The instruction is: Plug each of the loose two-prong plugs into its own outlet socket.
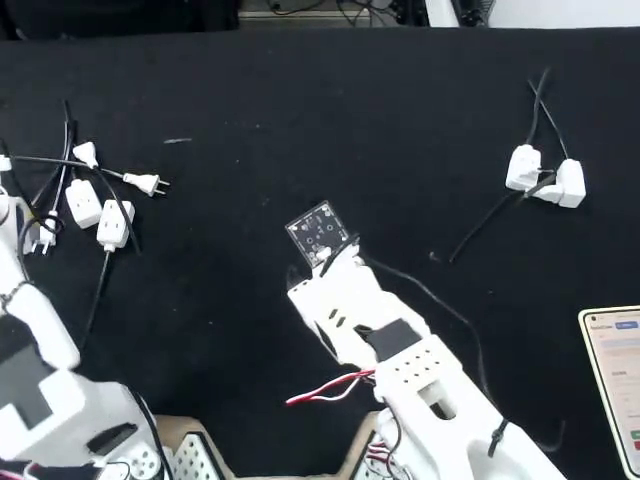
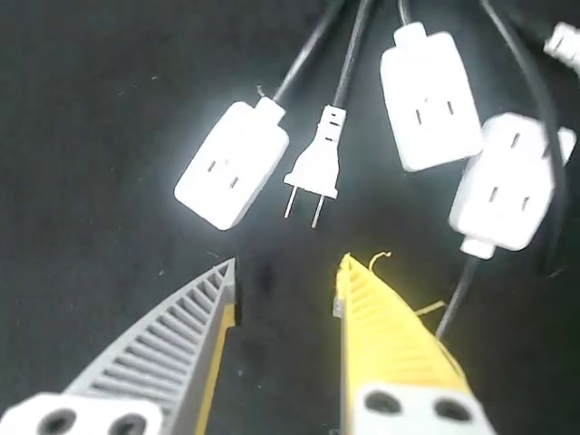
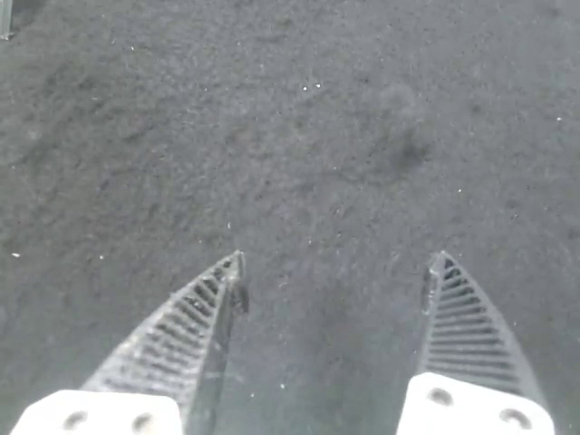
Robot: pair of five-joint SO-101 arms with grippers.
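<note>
Left gripper (image 2: 285, 283): released, jaws spread, nothing held, over the black table (image 2: 91, 272). Just ahead of its tips lies a loose two-prong plug (image 2: 314, 172), flat, prongs toward the gripper. Three outlet sockets (image 2: 231, 163) lie beside and beyond it. Right gripper (image 3: 333, 276): likewise spread, holding nothing, over bare table.

Risk: closing on the prongs rather than the body would probably twist the plug. Its cord (image 2: 349, 45) could also drag a neighbouring socket.

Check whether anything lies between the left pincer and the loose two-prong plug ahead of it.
Nothing visible does. Only bare black cloth separates the open left pincer from the prongs of the plug; the outlet sockets lie off to either side.
</note>
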